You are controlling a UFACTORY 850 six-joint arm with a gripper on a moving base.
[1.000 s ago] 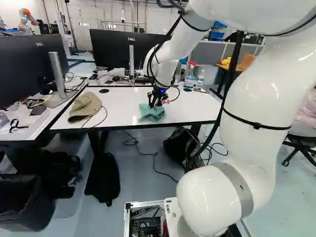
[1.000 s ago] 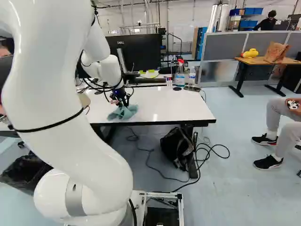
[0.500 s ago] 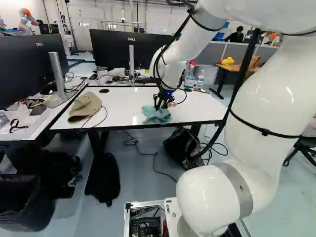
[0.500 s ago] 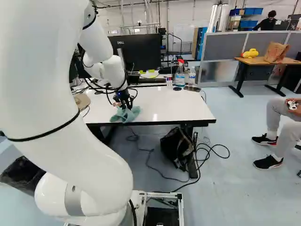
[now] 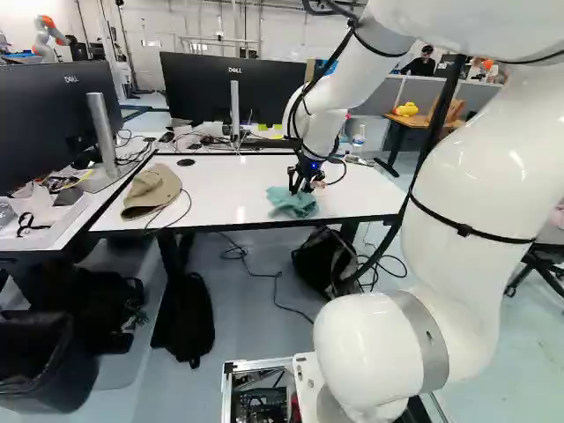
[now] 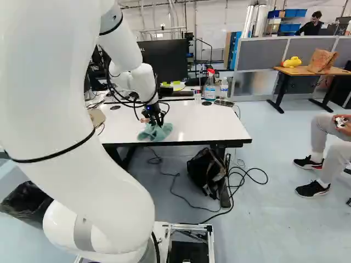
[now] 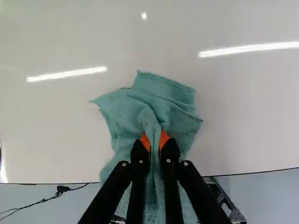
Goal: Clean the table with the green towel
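Observation:
My gripper (image 5: 304,183) is low over the white table (image 5: 231,174), near its front edge and right of the middle in the left base view. The green towel (image 5: 293,204) lies crumpled on the tabletop below it. In the wrist view the gripper (image 7: 154,141) has its orange pads pressed on a raised fold of the towel (image 7: 161,100) from both sides. The cloth spreads ahead of the fingers and back beneath them, where they partly hide it.
A tan cap (image 5: 152,191) with a thin cable lies on the table's left part. Spray bottle (image 6: 209,86) and clear bottle (image 6: 224,87) stand at the back right. Monitors (image 5: 198,88) rise behind. Under the table is a black bag (image 6: 206,171). Another robot (image 5: 48,37) stands far off.
The arm has moved rightward along the table's front part, dragging the gripped towel with it. The base and the cap have stayed in place.

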